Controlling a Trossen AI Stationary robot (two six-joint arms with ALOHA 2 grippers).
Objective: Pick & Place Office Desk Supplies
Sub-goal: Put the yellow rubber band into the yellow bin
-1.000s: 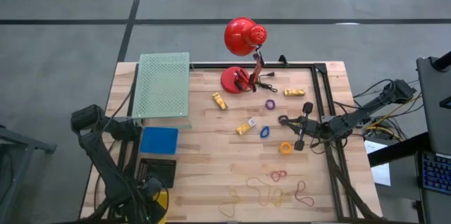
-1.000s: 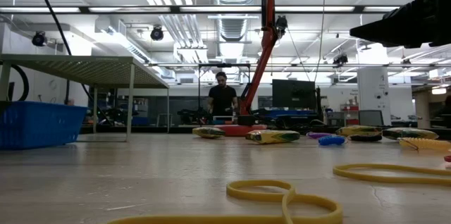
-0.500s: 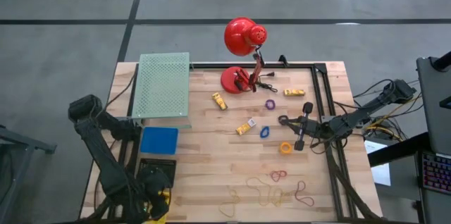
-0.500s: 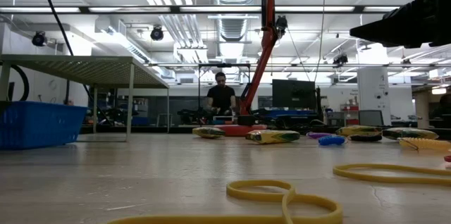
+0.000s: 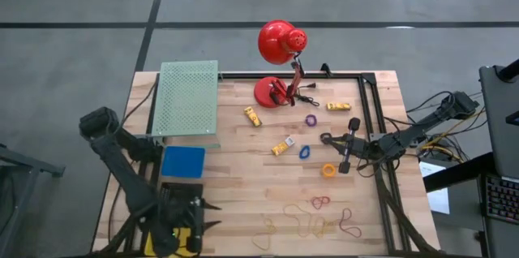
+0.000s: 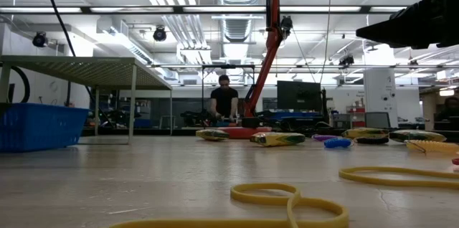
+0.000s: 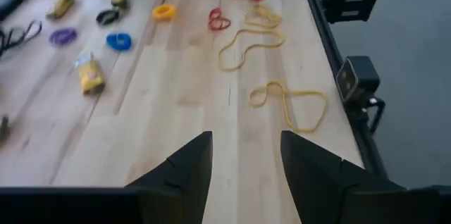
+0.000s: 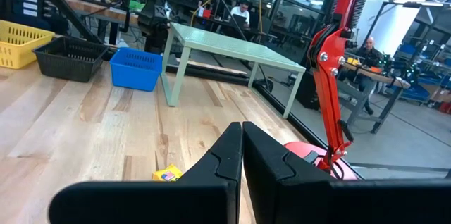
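Two claws: right gripper (image 5: 344,161) pressed together, hanging just right of orange ring (image 5: 328,170); left gripper (image 5: 212,215) spread, empty, well apart at near left.

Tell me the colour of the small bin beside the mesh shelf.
Blue bin, clearest in the high view.

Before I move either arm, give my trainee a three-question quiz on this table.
1. True or false: the right gripper is shut and empty.
2. Which ring lies nearest the right gripper: A purple ring, B blue ring, C orange ring?
3. Fill in: the left gripper stands ____, holding nothing.

Key: 1 true; 2 C; 3 open.
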